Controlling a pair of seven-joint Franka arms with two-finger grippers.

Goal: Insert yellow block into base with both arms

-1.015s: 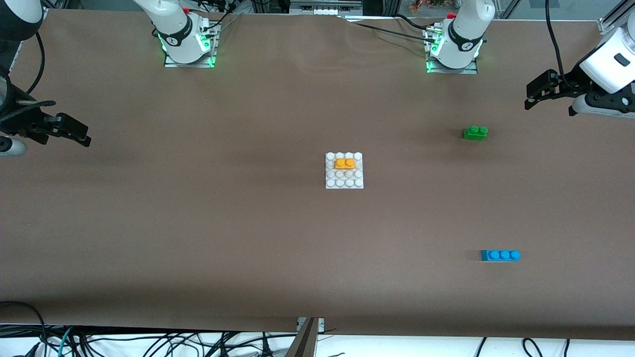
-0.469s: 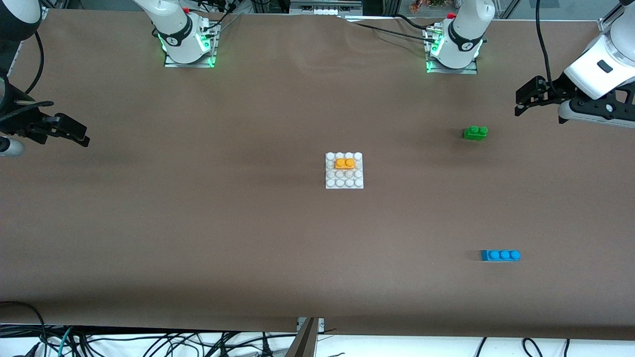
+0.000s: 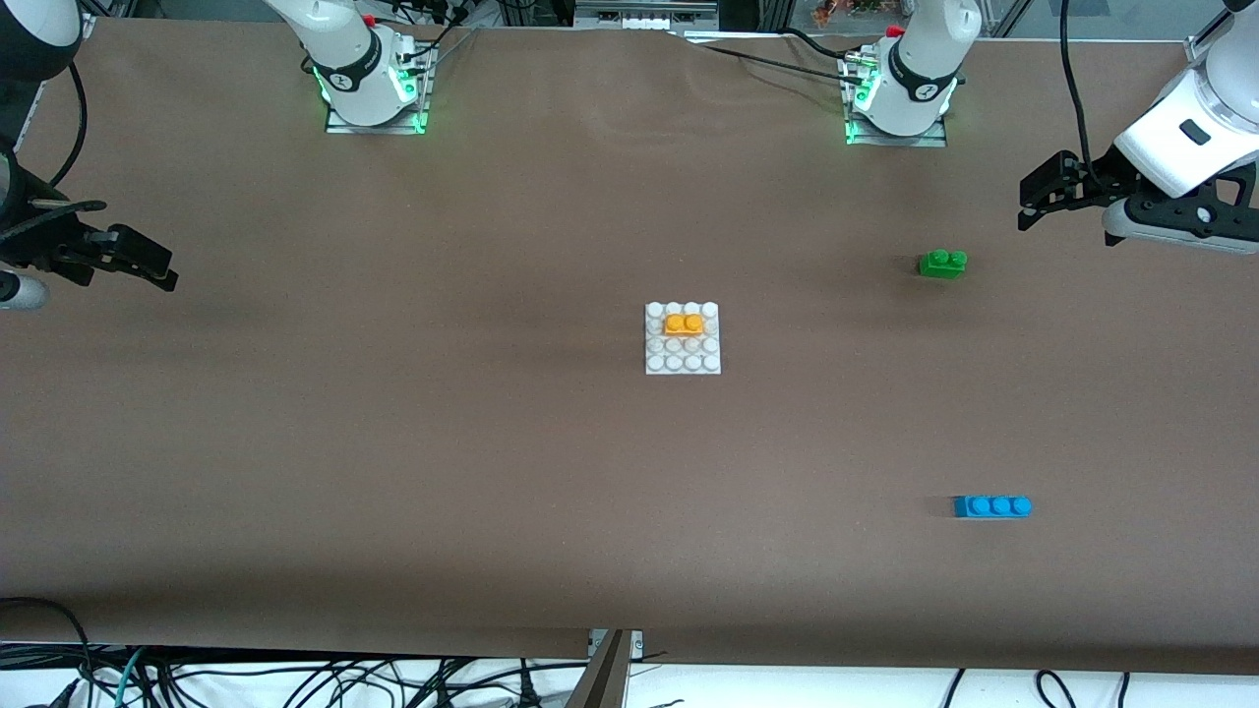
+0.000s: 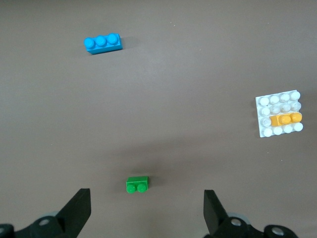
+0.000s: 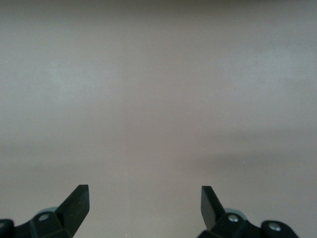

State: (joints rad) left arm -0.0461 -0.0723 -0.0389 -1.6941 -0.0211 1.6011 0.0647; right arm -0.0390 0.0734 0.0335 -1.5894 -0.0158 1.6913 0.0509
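A: Where is the yellow block (image 3: 684, 323) right now?

B: Seated on the white base (image 3: 683, 365), in the second stud row from the edge farthest from the front camera, covering the two middle studs of that row. The base sits near the middle of the brown table (image 3: 393, 442). The left wrist view shows the same thing: the yellow block (image 4: 286, 119) on the base (image 4: 262, 100), studs up.

A: And the arms?

B: Both are drawn back to the table's ends, each waiting. The left claw (image 3: 1038, 200) hangs over the left arm's end of the table, at about 2 o'clock from the green two-stud brick (image 3: 942, 263) in the front view. Its fingers are spread wide with nothing between them, as the left wrist view shows (image 4: 147, 210).

A: The right one?

B: The right claw (image 3: 138, 261) hangs over the right arm's end of the table, at about 9 o'clock from the base, well apart from it. Its fingers stand wide apart and empty too (image 5: 144, 203), with only bare table under them.

A: Anything else lying about?

B: A blue three-stud brick (image 3: 991, 506), nearer the front camera than the green brick, at about 4 o'clock from the base.
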